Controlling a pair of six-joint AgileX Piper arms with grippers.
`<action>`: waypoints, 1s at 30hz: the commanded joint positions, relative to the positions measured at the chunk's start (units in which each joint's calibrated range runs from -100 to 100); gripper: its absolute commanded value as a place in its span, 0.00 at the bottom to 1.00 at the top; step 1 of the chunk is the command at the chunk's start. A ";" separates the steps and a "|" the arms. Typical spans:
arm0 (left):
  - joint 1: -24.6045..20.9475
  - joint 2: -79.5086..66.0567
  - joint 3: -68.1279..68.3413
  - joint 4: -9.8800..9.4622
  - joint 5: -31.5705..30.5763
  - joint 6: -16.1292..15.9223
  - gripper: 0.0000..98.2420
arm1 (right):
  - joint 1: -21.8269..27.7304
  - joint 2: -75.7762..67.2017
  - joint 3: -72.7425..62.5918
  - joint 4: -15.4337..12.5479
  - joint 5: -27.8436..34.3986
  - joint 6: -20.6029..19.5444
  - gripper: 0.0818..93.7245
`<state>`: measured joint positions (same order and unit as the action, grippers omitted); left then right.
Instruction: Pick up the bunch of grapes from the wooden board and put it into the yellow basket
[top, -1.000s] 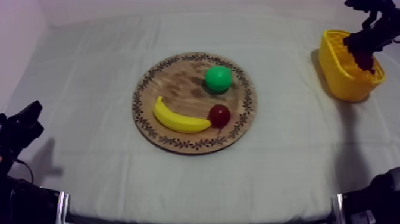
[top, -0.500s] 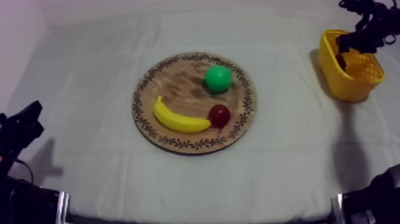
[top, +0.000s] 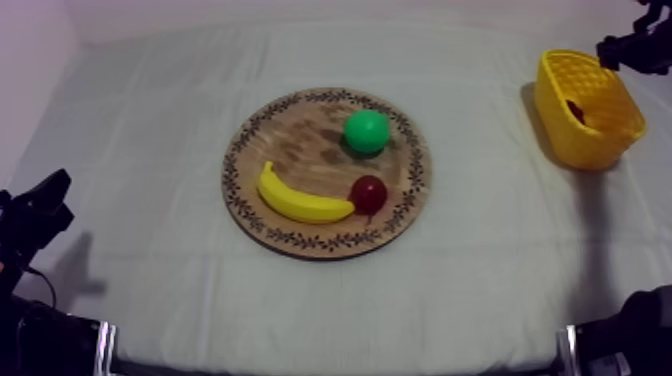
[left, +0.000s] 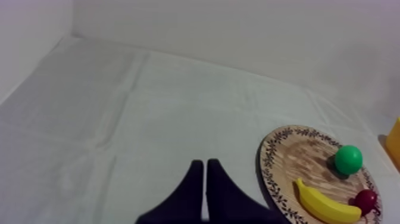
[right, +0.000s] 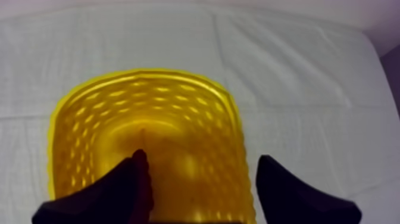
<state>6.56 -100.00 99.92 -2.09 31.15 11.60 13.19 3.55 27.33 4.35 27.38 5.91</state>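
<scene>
The yellow basket (top: 588, 108) stands at the table's far right. A dark bunch of grapes (top: 576, 109) lies inside it against the near wall. My right gripper (top: 628, 48) hangs above the basket's far rim. In the right wrist view its fingers (right: 202, 158) stand wide apart over the basket (right: 149, 95) with nothing between them. My left gripper (top: 42, 205) rests low at the left, and its fingers (left: 205, 176) lie together as a narrow wedge. The round wooden board (top: 300, 135) sits in the middle of the table.
On the board lie a banana (top: 300, 200), a round green fruit (top: 367, 131) and a small red fruit (top: 369, 193). The left wrist view has the board (left: 291, 155) to the side of the fingers. Bare cloth surrounds the board.
My right gripper has risen out of the basket and drawn back toward the upper right. The grapes now lie in the basket. The left arm has not moved.
</scene>
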 joint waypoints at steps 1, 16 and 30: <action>-0.01 0.00 -0.04 0.01 -0.03 0.00 0.00 | 0.09 -6.76 4.11 -0.26 -1.10 0.33 0.60; -0.01 0.00 -0.04 0.01 -0.03 0.00 0.00 | 0.11 -35.20 28.97 -1.77 -6.00 2.63 0.54; -0.01 0.00 -0.04 0.01 -0.03 0.00 0.00 | -2.07 -61.76 52.60 -3.67 -6.57 4.56 0.50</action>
<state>6.56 -100.00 99.92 -2.09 31.15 11.60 11.13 -53.17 76.18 1.13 20.97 9.89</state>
